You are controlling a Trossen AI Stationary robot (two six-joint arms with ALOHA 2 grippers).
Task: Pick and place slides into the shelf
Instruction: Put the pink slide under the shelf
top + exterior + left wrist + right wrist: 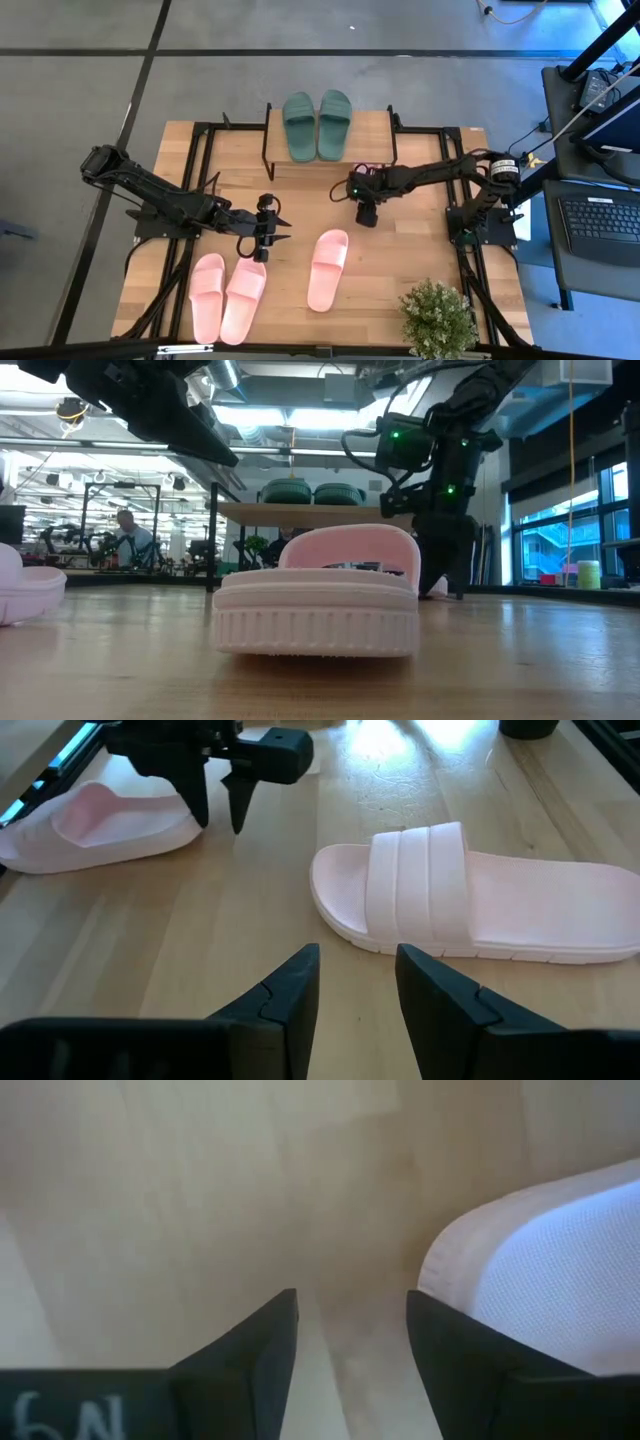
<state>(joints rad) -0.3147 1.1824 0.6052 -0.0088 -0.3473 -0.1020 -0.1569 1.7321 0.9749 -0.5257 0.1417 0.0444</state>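
Currently the slides are in four places. The dark green pair (pixel 318 124) stands side by side on the shelf (pixel 372 150), a low rack with a light plank top and thin black legs at the far side of the table (pixel 420 255). A pink pair (pixel 228 296) lies close together near the front left of the table, and one single pink slide (pixel 327 268) lies alone near the middle front, and another under the shelf. Each slide has an open toe and one wide strap; on the single pink slide the strap shows raised bands across it, and its sole edge is ribbed in the low view.

The left gripper (pixel 268 230) hovers well above the table between the pink pair and the single slide, its fingers (pixel 295 990) parted a little with nothing between them. The right gripper (pixel 366 213) hangs fingers down near the single pink slide's far end, also parted and empty; in its own wrist view the pink rim (pixel 520 1270) lies just beside one finger.

The only writing is some pale characters on the right gripper body, cut off and not readable.

The low view alone shows the room behind, with a person (pixel 128 535) sitting far off. The high view alone shows a small potted plant (pixel 437 318) at the front right corner and a laptop (pixel 598 225) on a side stand.
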